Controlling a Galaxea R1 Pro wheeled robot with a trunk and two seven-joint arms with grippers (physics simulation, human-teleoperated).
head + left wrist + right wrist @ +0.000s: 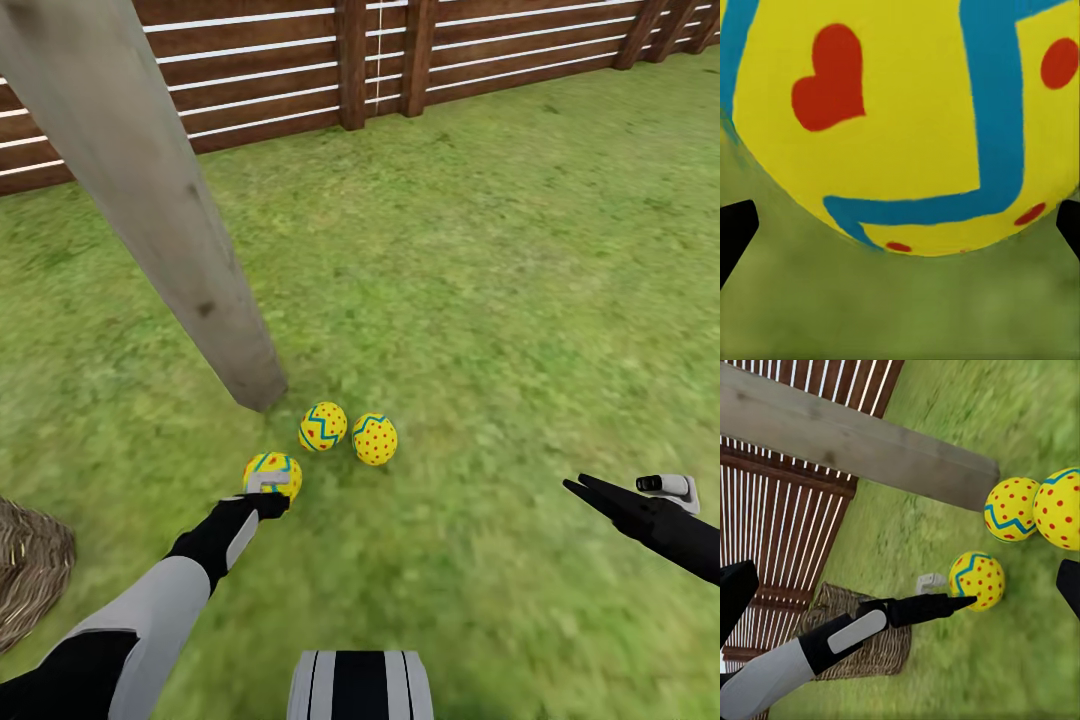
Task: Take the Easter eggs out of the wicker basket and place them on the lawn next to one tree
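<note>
- The three Easter eggs sit on the lawn (520,300) at lower centre of the head view, beside the base of the tree (170,220), whose trunk runs from the upper left down to mid-frame.
- 2 of them, the zigzag egg (323,426) and the dotted egg (375,439), lie nearly touching just right of the trunk base.
- The 3rd egg (272,474) is a little lower and to the left, right at the tip of my left gripper (268,492).
- In the left wrist view that 3rd egg (900,120) bulks large, with the black fingertips (735,232) at the 2 side edges, so the jaws look spread wide and the egg seems free of them, though I cannot be sure it is fully released.
- The wicker basket (30,580) shows at the lower left edge; I cannot see inside it.
- My right gripper (585,490) hangs at the lower right, well apart from the eggs; it carries nothing, but I cannot tell how wide it stands.
- I judge the step to be letting this last egg settle: I should keep the jaws wide and lift straight back without nudging it, since it could roll.
</note>
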